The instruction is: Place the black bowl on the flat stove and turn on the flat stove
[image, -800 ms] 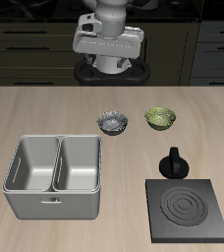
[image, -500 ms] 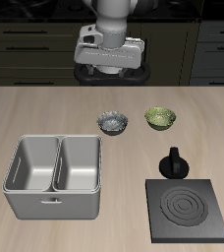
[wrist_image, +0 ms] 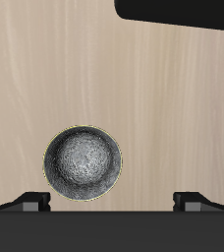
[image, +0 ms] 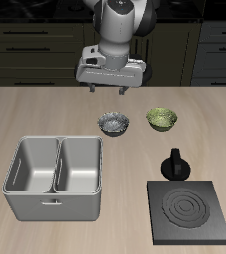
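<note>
Tool (image: pixel 107 92) hangs above worktop (image: pixel 46 109), fingers apart, nothing between them; black bowl (image: pixel 114 123) sits just below and fwd of it, upright, mouth up, round so no long axis, empty inside. Yellow-green bowl (image: pixel 163 119) beside it, also empty; flat stove (image: pixel 189 210) well fwd of tool near front edge, knob (image: pixel 174 164) on its back side; twin basin (image: pixel 55 177) empty.

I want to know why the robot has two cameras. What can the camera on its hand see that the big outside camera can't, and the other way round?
Only the wrist view shows the black bowl from straight above, with its speckled grey inside in full view.

Only the exterior view shows the flat stove, its whole black knob, the whole grey double basin and the whole gripper, open above the table.

Both show the black bowl, a yellow-green bowl beside it, and the wooden table.
</note>
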